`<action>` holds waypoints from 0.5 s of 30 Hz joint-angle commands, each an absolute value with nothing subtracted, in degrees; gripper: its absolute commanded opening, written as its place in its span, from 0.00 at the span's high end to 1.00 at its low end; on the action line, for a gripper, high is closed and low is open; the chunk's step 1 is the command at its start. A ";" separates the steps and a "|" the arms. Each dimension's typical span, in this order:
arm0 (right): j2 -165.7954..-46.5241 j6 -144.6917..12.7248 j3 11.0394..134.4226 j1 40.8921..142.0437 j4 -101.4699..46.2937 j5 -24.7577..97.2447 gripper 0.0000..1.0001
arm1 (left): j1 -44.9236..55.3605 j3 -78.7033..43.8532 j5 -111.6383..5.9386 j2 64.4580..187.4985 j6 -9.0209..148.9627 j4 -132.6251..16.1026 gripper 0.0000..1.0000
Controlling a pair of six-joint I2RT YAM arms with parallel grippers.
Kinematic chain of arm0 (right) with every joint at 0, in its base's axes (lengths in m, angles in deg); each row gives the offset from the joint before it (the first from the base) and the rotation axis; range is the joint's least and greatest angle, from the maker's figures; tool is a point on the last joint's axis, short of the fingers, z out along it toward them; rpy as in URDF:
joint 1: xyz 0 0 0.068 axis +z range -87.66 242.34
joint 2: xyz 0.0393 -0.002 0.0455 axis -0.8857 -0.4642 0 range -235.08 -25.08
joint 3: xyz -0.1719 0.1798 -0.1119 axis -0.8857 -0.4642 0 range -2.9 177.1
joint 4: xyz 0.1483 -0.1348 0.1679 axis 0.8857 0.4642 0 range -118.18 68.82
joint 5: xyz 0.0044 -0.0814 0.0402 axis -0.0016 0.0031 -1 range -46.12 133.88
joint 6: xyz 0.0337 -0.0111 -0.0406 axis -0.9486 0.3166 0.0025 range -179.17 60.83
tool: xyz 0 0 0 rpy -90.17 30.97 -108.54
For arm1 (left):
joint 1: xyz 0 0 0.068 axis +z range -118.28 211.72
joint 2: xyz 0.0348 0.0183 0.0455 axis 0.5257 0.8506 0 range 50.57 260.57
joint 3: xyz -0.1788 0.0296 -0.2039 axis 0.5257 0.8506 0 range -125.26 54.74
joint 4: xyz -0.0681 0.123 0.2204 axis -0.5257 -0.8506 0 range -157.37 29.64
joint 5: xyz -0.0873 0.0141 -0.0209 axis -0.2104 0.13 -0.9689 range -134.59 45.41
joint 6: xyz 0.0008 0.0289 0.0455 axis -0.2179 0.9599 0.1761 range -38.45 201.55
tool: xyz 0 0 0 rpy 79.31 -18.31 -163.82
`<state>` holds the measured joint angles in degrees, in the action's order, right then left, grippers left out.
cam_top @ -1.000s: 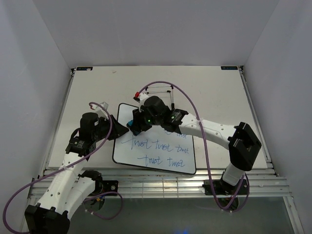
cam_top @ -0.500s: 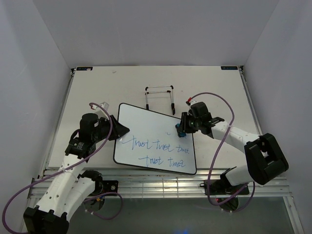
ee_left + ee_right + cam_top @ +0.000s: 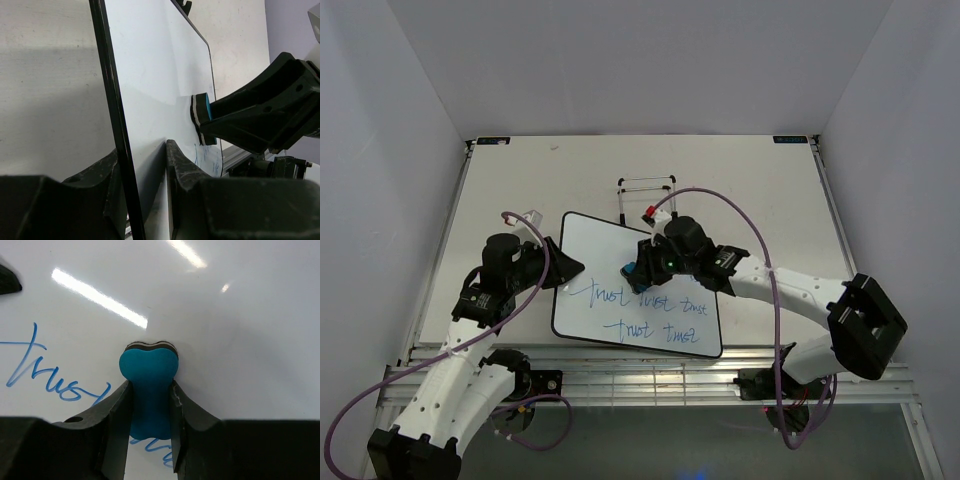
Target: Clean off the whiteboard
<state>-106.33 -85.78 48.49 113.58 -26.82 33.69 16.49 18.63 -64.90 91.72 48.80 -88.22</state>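
The whiteboard (image 3: 610, 240) slants over the table with blue handwriting (image 3: 650, 310) across its lower half; its upper half is bare white. My left gripper (image 3: 568, 266) is shut on the board's left edge, one finger on each face (image 3: 144, 147). My right gripper (image 3: 638, 270) is shut on the waist of a small blue bone-shaped eraser (image 3: 149, 375). The eraser's dark felt presses on the board (image 3: 240, 315) just above the top line of writing (image 3: 50, 380). In the left wrist view the eraser (image 3: 201, 119) stands against the white face (image 3: 150, 75).
A thin silver metal easel stand (image 3: 648, 186) sits just beyond the board's far edge. White walls close in the table on the left, right and back. A metal rail (image 3: 650, 372) runs along the near edge.
My right gripper swept the eraser from the board's upper left to its right edge, then back to the middle above the writing. The left gripper kept its hold on the board's edge.
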 commanded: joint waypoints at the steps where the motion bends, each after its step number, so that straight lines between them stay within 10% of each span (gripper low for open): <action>1: -109.28 -87.91 45.80 112.11 -22.65 33.95 0.92 | 15.37 17.65 -60.23 91.27 59.84 -84.10 1.00; 15: -104.26 -81.50 26.36 84.49 -14.38 33.51 0.92 | 15.19 17.74 -58.83 89.77 59.49 -84.36 1.00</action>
